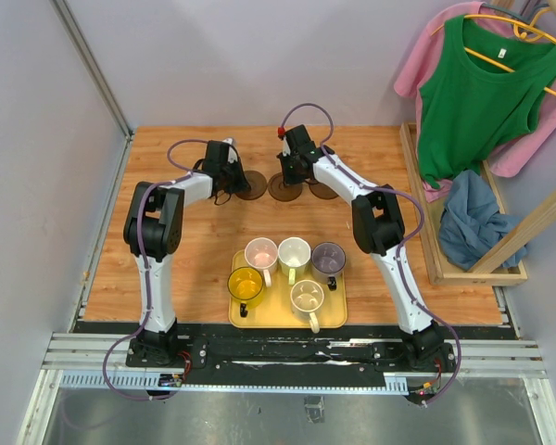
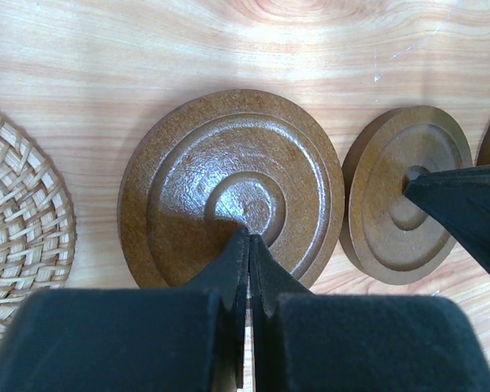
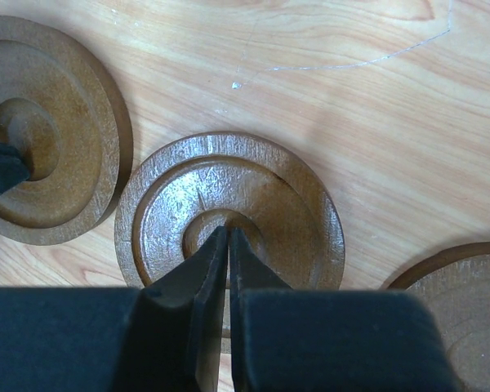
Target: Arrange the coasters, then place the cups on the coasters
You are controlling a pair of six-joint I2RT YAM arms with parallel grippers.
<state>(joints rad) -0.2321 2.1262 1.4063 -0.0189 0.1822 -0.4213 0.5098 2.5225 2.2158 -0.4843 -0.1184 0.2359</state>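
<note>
coasters: left brown coaster (image 2: 237, 163), middle brown coaster (image 3: 253, 188) and right brown coaster (image 3: 465, 310) sit in a row on the far side of the tabletop (image 1: 185, 269), just beside each other. A woven coaster (image 2: 16, 220) is off to the left.
left pincer (image 2: 248, 238): pressed together, tips on the centre of the left brown coaster, holding nothing.
right pincer (image 3: 228, 233): same deal, tips together on the middle one.
cups: yellow cup (image 1: 246, 286), pink cup (image 1: 260, 253), whitish cup (image 1: 294, 252), purple-grey cup (image 1: 328, 257) and cream cup (image 1: 308, 297) are all on the yellow tray (image 1: 269, 313).
progress: I'd say early, coasters being lined up, no cup placed yet.
writing: none readable anywhere.
</note>
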